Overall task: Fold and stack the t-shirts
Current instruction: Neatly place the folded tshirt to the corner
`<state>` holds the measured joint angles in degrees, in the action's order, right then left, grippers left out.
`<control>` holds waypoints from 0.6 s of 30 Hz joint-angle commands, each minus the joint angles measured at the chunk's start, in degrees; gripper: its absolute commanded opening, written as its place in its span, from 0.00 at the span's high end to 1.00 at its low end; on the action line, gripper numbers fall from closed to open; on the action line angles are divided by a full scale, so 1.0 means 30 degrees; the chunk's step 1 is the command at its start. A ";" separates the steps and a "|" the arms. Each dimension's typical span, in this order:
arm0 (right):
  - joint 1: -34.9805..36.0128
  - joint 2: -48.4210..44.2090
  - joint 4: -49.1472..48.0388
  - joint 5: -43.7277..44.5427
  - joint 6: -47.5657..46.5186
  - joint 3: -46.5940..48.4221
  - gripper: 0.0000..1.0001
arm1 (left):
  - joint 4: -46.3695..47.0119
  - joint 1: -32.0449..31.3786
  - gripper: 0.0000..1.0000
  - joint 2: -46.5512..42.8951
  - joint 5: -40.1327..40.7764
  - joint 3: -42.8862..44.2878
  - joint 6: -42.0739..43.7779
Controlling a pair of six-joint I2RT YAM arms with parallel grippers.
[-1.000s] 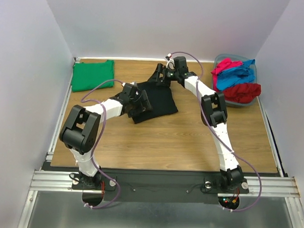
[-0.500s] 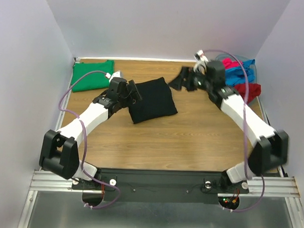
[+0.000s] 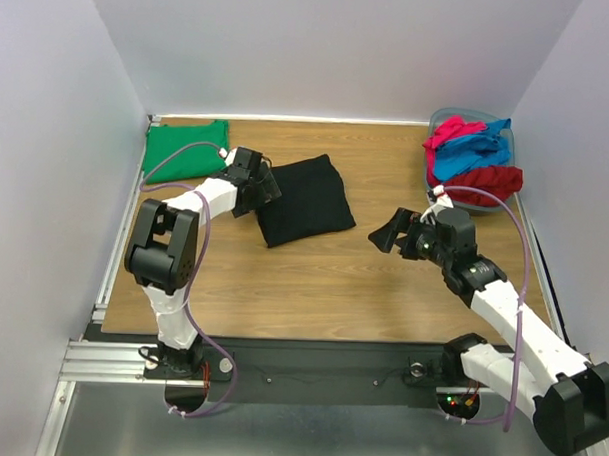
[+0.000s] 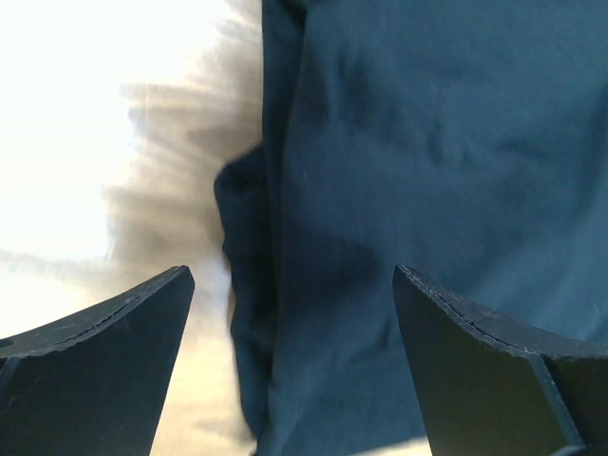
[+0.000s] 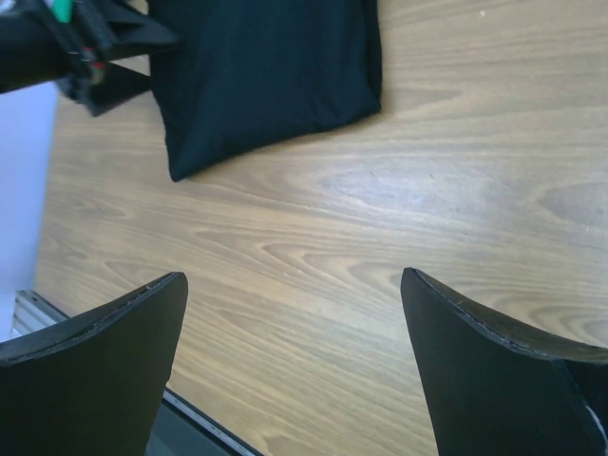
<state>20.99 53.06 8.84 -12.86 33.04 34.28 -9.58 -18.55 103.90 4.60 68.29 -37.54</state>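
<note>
A folded black t-shirt (image 3: 305,200) lies in the middle of the wooden table. It fills the left wrist view (image 4: 418,190) and shows at the top of the right wrist view (image 5: 266,66). A folded green t-shirt (image 3: 185,150) lies at the back left. My left gripper (image 3: 264,190) is open, low over the black shirt's left edge, its jaws astride the fold. My right gripper (image 3: 389,234) is open and empty above bare wood, to the right of the black shirt. Pink, blue and red t-shirts (image 3: 472,159) lie in a tub.
The grey-blue plastic tub (image 3: 474,206) stands at the back right corner. White walls close in the left, back and right sides. The table's near edge and a metal rail (image 3: 320,367) run along the front by the arm bases.
My right arm has pulled back from the black shirt's far right corner towards the near right. My left gripper has shifted a little to the shirt's left edge.
</note>
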 commanded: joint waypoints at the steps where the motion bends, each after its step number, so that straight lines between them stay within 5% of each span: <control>1: 0.0033 -0.0197 -0.1365 0.0010 0.0063 -0.0060 0.00 | 0.0236 0.0117 0.02 0.0961 0.0020 0.1404 0.0296; 7: 0.0033 0.0301 -0.1423 0.1064 0.0032 -0.0265 0.00 | 0.0062 -0.0116 0.13 0.2953 -0.1123 0.2283 0.0880; 14: 0.0033 0.1240 -0.1482 0.1240 -0.0231 -0.0178 0.00 | -0.2341 -0.0263 0.61 0.5151 0.0663 0.5238 0.1818; 17: 0.0033 0.1269 -0.1482 0.1620 -0.0494 -0.0178 0.00 | -0.3273 -0.0292 1.00 0.5970 0.1478 0.6845 0.3336; 18: 0.0033 0.1269 -0.1482 0.1767 -0.0553 -0.0178 0.00 | -0.3454 -0.0322 1.00 0.6089 0.1745 0.7406 0.3894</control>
<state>21.02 57.10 7.27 -10.04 32.77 33.76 -13.34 -19.22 119.22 4.89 85.84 -32.25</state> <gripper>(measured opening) 0.998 0.084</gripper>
